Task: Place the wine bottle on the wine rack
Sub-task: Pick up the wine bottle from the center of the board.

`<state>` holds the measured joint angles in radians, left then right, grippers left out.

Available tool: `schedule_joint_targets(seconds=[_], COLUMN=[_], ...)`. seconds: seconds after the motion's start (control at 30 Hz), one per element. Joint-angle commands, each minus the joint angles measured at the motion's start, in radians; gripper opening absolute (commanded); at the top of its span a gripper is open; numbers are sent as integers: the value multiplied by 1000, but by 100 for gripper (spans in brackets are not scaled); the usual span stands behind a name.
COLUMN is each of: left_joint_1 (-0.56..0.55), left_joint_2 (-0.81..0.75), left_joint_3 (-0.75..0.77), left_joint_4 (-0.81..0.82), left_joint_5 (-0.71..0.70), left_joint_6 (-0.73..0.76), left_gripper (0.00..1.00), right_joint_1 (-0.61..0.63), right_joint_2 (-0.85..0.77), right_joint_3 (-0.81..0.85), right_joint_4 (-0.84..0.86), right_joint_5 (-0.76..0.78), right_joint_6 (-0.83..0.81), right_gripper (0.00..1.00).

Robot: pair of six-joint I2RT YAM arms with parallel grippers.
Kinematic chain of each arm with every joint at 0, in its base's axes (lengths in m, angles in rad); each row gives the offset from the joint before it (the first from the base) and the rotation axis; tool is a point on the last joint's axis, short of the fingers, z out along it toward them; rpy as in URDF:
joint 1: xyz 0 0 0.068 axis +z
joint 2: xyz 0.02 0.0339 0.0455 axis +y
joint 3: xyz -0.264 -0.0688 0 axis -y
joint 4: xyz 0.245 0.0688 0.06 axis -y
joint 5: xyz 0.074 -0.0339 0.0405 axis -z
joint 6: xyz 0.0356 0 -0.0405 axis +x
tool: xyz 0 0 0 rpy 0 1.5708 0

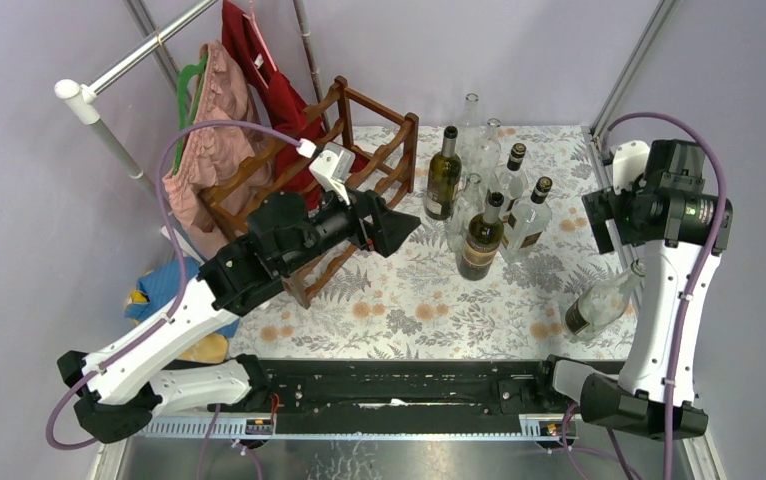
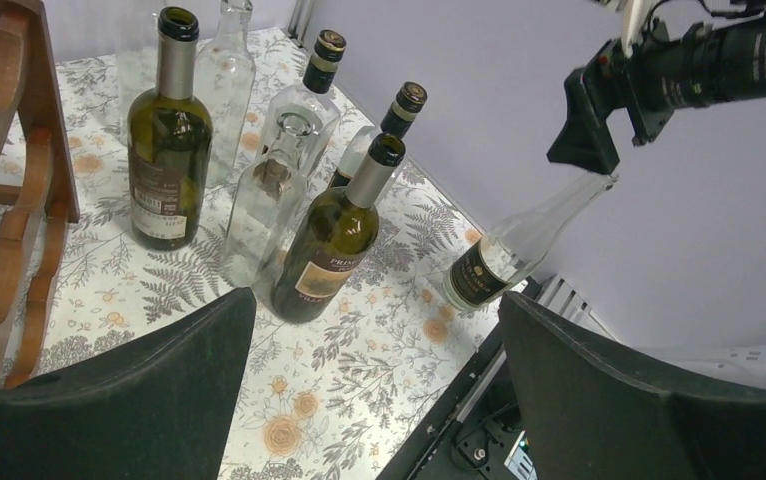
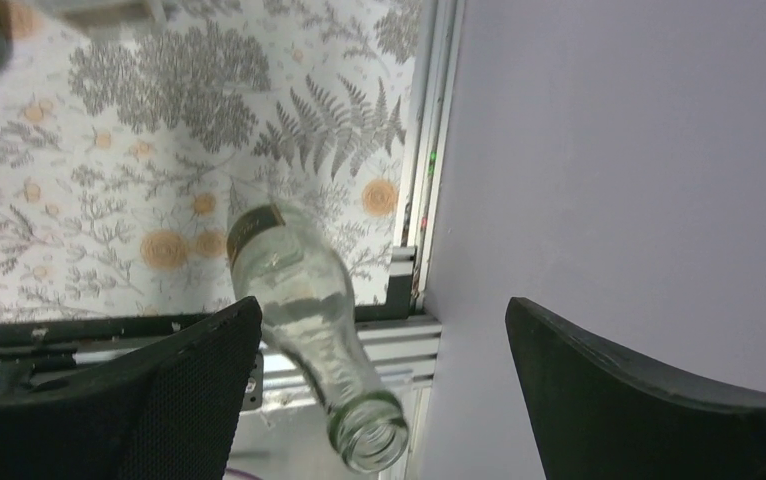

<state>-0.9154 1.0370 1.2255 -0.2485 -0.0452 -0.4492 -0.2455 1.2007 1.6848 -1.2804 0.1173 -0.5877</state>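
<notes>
Lilac walls (image 1: 559,50) on all sides; a table (image 1: 399,300) covered by a fern-and-flower cloth.

Top view: dark reddish-brown wooden wine rack (image 1: 411,160), far left. Cluster of upright green and clear glass bottles (image 1: 481,240), far middle, apart from the rack. Clear glass wine bottle with a dark label (image 1: 604,300), near right, upright, well apart from the rack. Left hand (image 1: 399,228) just right of the rack, above the cloth. Right hand (image 1: 601,222) at the right edge, above the lone bottle.

Left wrist view: left hand (image 2: 377,300) spread wide, holding nothing. Rack (image 2: 19,200) at left, cluster (image 2: 334,240) ahead, lone bottle (image 2: 509,255) beyond it with its neck rising toward the right hand (image 2: 589,130).

Right wrist view: right hand (image 3: 381,305) spread wide, empty. Lone bottle (image 3: 289,280) below, mouth upward between the fingers and touching neither, base on the cloth.
</notes>
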Motion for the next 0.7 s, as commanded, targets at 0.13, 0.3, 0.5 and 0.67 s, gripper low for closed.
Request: schedule_joint_targets(seconds=[0.13,0.3,0.5,0.67], left_joint_1=[2,3,3,1], left_joint_2=[43,22,1,-2], left_joint_3=[97,76,59,45], left_joint_4=[-39,-42,-38,-41], left_joint_5=[41,38,14,25], left_joint_6=[0,-1,-13,-32], left_gripper=[99,99,99,99], right_joint_1=[-6,-6,-10,-17], right_joint_2=[-118,-132,-138,-141], right_joint_3=[-145,-181,-243,-251], right_joint_4=[-74,-100,-88,-82], right_joint_5=[36,41,65,55], right_joint_6=[2,6,4,-5], right_gripper=[94,92,87,74])
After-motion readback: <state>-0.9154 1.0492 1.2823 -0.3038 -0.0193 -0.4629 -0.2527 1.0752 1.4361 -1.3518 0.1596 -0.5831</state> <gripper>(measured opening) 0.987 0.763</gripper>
